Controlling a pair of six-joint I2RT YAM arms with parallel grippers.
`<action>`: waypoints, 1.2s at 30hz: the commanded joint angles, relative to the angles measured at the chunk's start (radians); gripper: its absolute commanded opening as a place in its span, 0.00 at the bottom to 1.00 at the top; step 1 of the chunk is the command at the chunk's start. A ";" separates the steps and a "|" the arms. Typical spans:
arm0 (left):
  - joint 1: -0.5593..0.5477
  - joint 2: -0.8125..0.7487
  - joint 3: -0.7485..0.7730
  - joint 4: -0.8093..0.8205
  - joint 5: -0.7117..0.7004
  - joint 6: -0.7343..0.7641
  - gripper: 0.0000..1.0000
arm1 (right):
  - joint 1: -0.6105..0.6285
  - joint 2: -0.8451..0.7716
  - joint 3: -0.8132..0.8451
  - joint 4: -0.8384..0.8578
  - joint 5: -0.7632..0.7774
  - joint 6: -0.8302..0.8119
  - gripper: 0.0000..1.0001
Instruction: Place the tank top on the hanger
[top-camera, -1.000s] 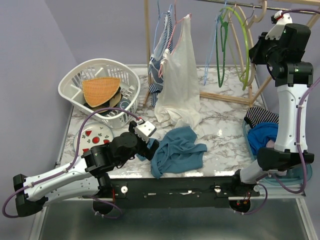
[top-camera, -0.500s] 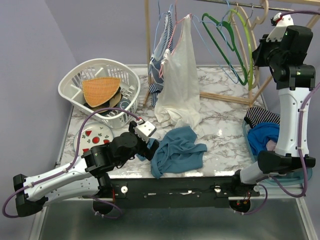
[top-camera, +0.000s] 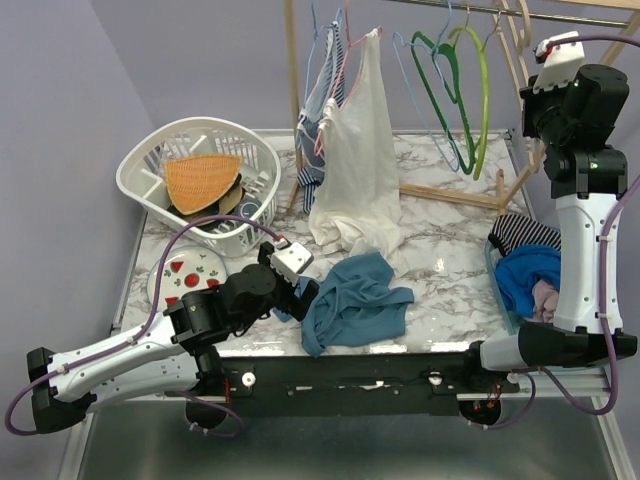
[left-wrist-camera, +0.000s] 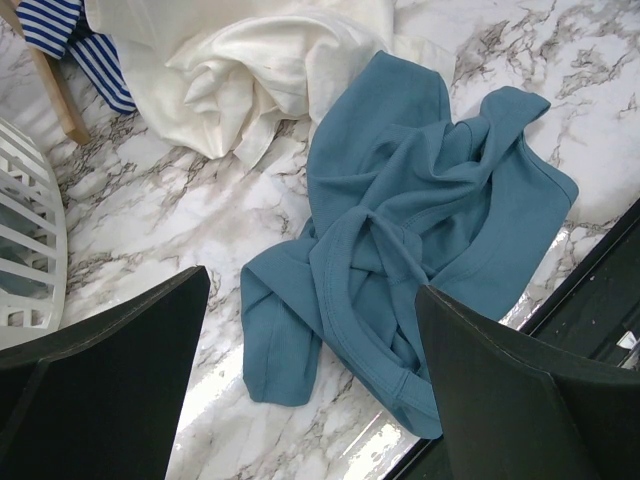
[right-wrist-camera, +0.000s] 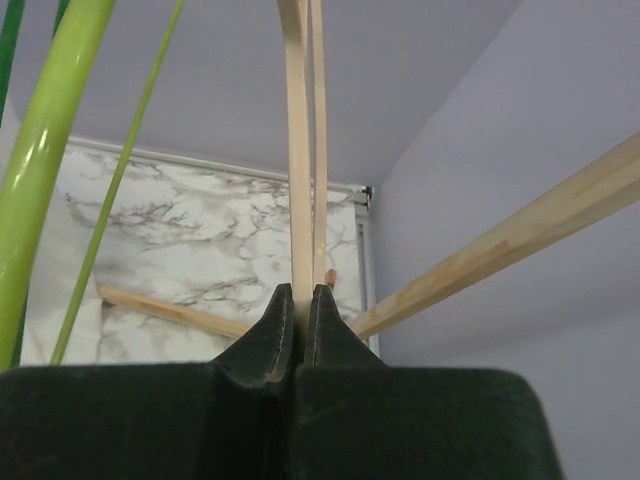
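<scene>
Tank top (top-camera: 358, 300): crumpled teal, near centre of table (top-camera: 450, 270). Left gripper (left-wrist-camera: 310, 295): jaws wide, hovering over it, empty. Right gripper (right-wrist-camera: 300, 292): far right, raised, pinched on hanger (right-wrist-camera: 297, 150).

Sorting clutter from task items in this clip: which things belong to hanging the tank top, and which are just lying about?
Job: teal-blue fabric tank top; beige wooden clothes hanger.
Lying about: white plastic laundry basket; long cream-white garment; lime-green plastic hanger; blue-white striped garment.
</scene>
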 joint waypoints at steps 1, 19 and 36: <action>0.005 -0.001 -0.010 0.001 0.006 0.012 0.99 | -0.003 -0.023 0.003 0.128 0.030 -0.092 0.00; 0.005 -0.011 -0.017 0.011 0.050 0.020 0.99 | -0.003 -0.329 -0.305 0.046 0.039 -0.069 0.01; 0.005 -0.036 -0.023 0.070 0.124 0.071 0.99 | -0.018 -0.834 -0.423 -0.252 -0.010 -0.013 0.01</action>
